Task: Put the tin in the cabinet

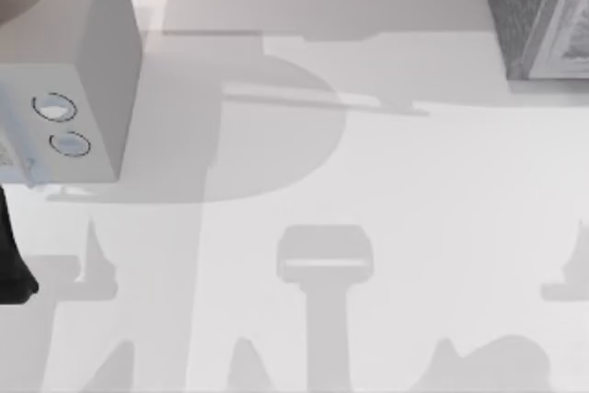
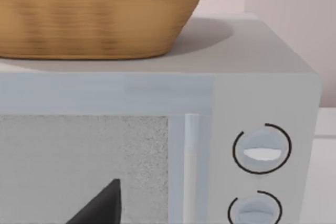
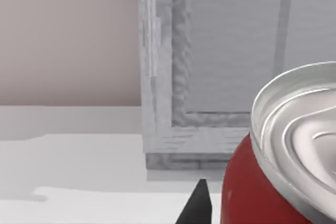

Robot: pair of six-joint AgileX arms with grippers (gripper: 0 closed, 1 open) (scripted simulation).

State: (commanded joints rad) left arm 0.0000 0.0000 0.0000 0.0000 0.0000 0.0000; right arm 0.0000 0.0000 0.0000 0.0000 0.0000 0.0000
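The tin (image 3: 286, 156), red with a silver top, sits very close in the right wrist view. My right gripper (image 3: 247, 211) is shut on it, and one dark fingertip (image 3: 198, 205) shows against its side. Straight beyond stands the cabinet (image 3: 220, 66), speckled grey with a lighter framed panel. The cabinet (image 1: 543, 11) fills the far right corner of the table in the top view. My left arm (image 1: 11, 255) is at the table's left edge, and its wrist faces the front of the pale box.
A pale smooth box (image 1: 69, 71) with two round rings (image 2: 261, 149) stands at the far left of the table. A woven basket (image 2: 94, 14) rests on top of it. The white tabletop (image 1: 350, 190) stretches between the box and the cabinet.
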